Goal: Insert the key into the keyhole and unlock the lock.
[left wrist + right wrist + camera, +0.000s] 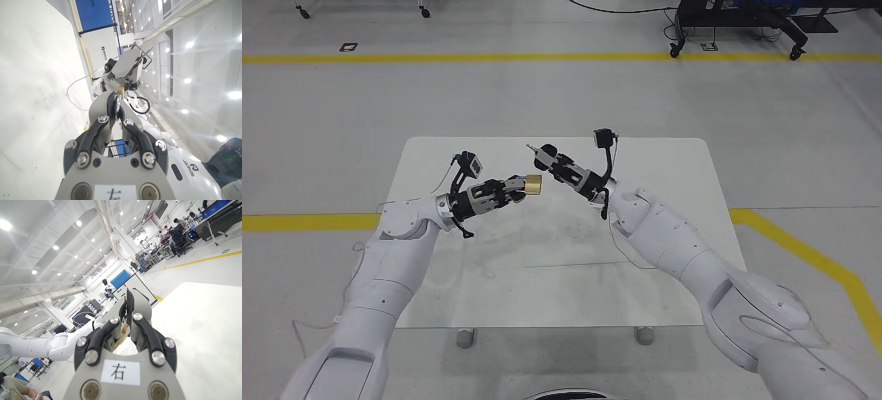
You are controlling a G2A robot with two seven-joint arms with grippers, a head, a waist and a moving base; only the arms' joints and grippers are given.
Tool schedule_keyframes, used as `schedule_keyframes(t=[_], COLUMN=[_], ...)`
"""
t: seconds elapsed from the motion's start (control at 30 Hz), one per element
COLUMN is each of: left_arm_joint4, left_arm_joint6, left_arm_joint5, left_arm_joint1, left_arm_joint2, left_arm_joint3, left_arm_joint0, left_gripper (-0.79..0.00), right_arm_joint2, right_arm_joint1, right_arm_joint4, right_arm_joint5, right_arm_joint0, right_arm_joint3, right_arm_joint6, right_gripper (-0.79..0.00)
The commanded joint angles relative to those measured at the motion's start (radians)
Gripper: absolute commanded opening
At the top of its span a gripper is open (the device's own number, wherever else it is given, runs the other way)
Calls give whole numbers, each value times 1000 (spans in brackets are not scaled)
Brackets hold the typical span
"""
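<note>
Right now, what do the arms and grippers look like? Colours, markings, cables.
The left arm and right arm have glossy white shells. The left gripper and right gripper match: grey bodies and fingers, black ribbed pads, black linkages with silver screws, and a white label with one black character. A thin white cable trails off the right arm.

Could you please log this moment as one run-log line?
left gripper: shut on lock | right gripper: shut on key | both above table | key apart from lock, not yet inserted

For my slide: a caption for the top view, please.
Left gripper holds the brass padlock, right gripper the key, apart above the white table.
</note>
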Motion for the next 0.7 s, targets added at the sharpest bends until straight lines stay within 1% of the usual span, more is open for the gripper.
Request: schedule_keyframes(t=[0.0, 0.23, 0.4, 0.5, 0.67], left_arm_joint4=[1, 17, 11, -1, -41], left_arm_joint6=[7, 19, 30, 34, 51], left_arm_joint5=[2, 8, 19, 45, 127], left_arm_joint1=[0, 3, 5, 5, 2], left_arm_joint2=[-1, -6, -14, -13, -14], left_arm_joint3=[6, 11, 12, 11, 24], left_arm_joint0=[-3, -10, -13, -13, -18], left_gripper=[-785, -785, -785, -785, -785], right_arm_joint2=[4, 45, 96, 130, 203], right_arm_joint1=[-5, -2, 6, 10, 20], right_arm_joint4=[15, 108, 146, 150, 112], right_arm_joint5=[0, 0, 0, 0, 0], right_arm_joint0=[-3, -18, -28, -34, -57], right_arm_joint3=[-2, -33, -45, -50, -99], right_arm_joint6=[36, 226, 303, 316, 267], right_gripper=[-785, -785, -785, -785, -785])
